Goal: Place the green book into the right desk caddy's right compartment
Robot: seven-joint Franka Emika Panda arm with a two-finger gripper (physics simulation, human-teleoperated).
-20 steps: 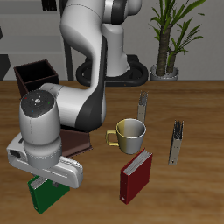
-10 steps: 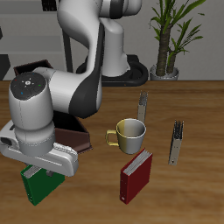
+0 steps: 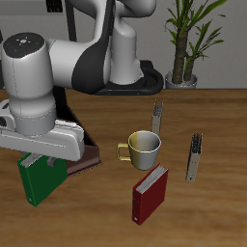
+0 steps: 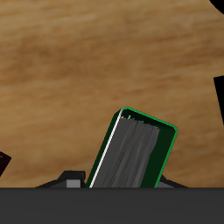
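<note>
We had the gripper [image 3: 41,154] closed on the green book [image 3: 41,180], and the book hung below it, clear of the table [image 3: 217,125] as far as we could tell. In the wrist view the green book [image 4: 133,150] sat tilted between the fingers with its page edges toward the camera and wood grain behind it. The big white arm [image 3: 58,68] blocked most of the right desk caddy [image 3: 87,154]; only a bit of dark brown showed just beside the book, so we couldn't say where the right compartment was. Off to the side the cream mug [image 3: 142,149] stood near the middle of the table, with the dark red book [image 3: 150,193] nearer the front edge. Two thin grey upright pieces [image 3: 195,157] stood farther over, and a potted plant [image 3: 185,39] sat at the back.
</note>
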